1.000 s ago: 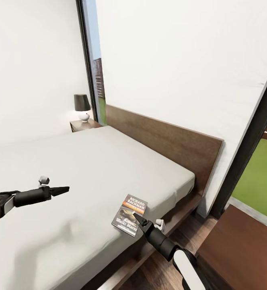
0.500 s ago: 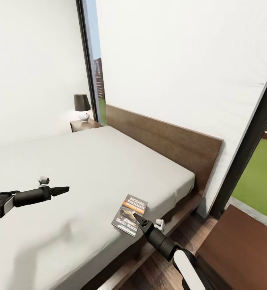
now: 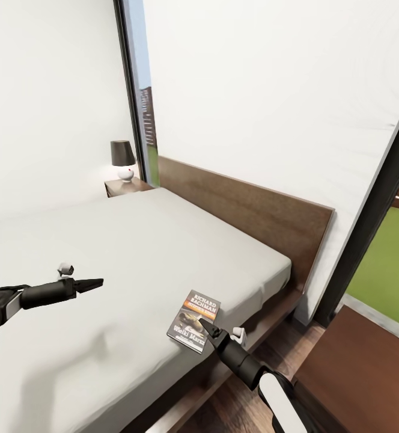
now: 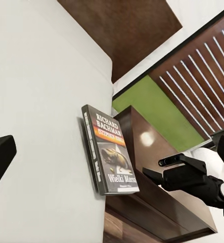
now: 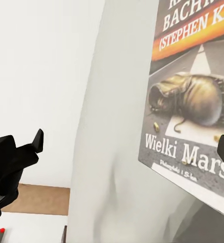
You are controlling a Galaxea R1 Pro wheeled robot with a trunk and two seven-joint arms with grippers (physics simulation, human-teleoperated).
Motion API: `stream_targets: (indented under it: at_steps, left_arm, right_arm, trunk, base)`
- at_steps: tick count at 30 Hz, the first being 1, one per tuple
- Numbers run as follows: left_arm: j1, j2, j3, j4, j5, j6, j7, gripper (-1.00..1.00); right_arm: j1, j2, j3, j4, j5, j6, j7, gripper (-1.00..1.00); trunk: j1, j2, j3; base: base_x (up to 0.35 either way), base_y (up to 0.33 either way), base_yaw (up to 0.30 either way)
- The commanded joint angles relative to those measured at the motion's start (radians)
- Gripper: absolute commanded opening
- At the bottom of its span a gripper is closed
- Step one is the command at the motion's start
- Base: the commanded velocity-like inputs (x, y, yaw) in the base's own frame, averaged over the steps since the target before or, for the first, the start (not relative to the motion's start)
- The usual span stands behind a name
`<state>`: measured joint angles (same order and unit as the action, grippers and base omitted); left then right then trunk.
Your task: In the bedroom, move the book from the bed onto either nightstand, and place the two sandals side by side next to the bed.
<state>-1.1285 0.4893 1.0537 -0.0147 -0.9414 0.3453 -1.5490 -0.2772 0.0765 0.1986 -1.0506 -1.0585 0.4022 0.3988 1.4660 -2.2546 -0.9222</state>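
Observation:
The book (image 3: 194, 321), a dark paperback with an orange band, lies flat on the grey mattress of the bed (image 3: 133, 264) near its right edge. My right gripper (image 3: 203, 326) hovers just over the book's near edge, open, with the cover (image 5: 192, 101) between its fingers (image 5: 18, 157). My left gripper (image 3: 96, 282) hangs over the middle of the mattress, well left of the book (image 4: 109, 149), open and empty. One nightstand (image 3: 125, 187) stands at the far side of the bed, another nightstand (image 3: 359, 367) at the near right. The sandals are out of view.
A dark-shaded lamp (image 3: 122, 159) stands on the far nightstand. The dark wooden headboard (image 3: 253, 210) runs along the white wall. A black-framed window (image 3: 374, 216) with lawn behind it is at the right. Wood floor (image 3: 235, 409) shows between bed and near nightstand.

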Motion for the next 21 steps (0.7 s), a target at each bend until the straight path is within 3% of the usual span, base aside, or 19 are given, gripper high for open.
stream_targets:
  at_steps: [1,21]
  left_arm:
    - [-0.001,0.000,0.008,-0.001,-0.010,0.011,-0.005,1.00]
    - [-0.001,0.000,0.006,-0.001,-0.010,0.011,-0.004,1.00]
  right_arm:
    - [0.000,0.000,-0.001,0.000,-0.008,0.006,0.000,1.00]
    - [0.000,0.000,-0.001,0.000,-0.008,0.004,-0.004,1.00]
  trunk:
    - [0.000,0.000,-0.001]
    - [0.000,0.000,-0.001]
  base:
    - [0.000,0.000,0.000]
    - [0.000,0.000,0.000]
